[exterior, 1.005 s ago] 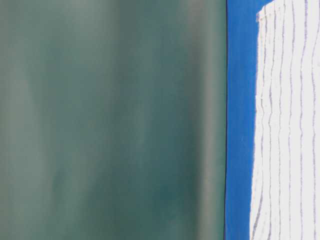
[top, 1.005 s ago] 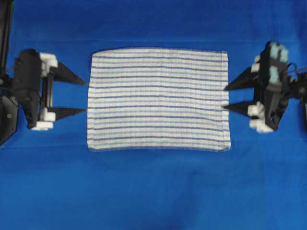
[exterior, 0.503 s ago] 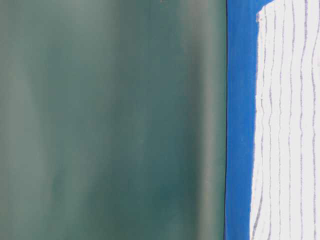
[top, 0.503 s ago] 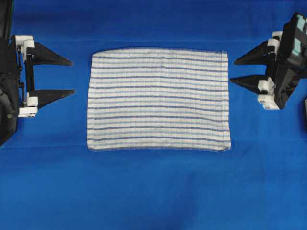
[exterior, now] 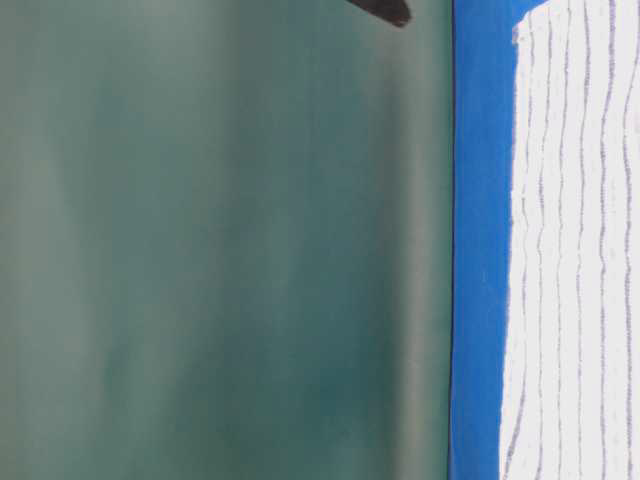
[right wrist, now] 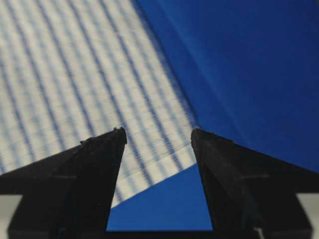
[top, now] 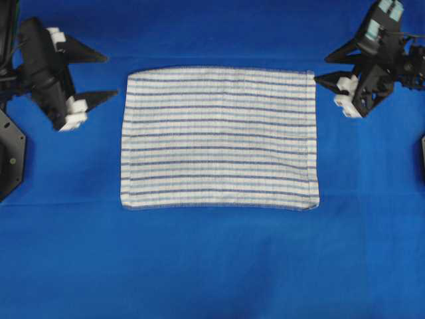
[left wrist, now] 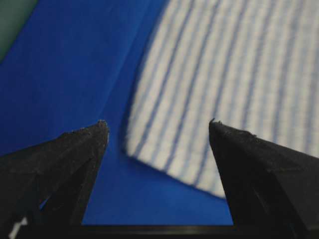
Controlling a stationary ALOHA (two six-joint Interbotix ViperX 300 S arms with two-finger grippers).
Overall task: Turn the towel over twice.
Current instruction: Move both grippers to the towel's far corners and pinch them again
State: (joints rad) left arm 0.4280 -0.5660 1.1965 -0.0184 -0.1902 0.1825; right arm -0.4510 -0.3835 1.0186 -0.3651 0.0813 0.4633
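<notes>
The towel [top: 219, 138] lies flat and spread out on the blue table cover, white with dark and light blue stripes; its edge also runs along the table-level view [exterior: 580, 250]. My left gripper [top: 111, 76] hovers open just off the towel's far left corner, fingers angled toward it. In the left wrist view the left gripper [left wrist: 157, 124] frames that corner of the towel [left wrist: 224, 74] with nothing between the fingers. My right gripper [top: 320, 70] stands open beside the far right corner. The right wrist view shows the right gripper [right wrist: 158, 132] wide apart over the towel's [right wrist: 75, 74] hemmed corner.
The blue table cover [top: 212, 266] stretches bare around the towel on every side. A black arm base [top: 10, 156] sits at the left edge. A green backdrop [exterior: 220, 250] rises behind the table, with a dark fingertip [exterior: 385, 10] poking in front of it.
Both grippers drew back from the towel's side edges, then shifted toward the far side of the table and turned to point at its far corners. The towel has not moved.
</notes>
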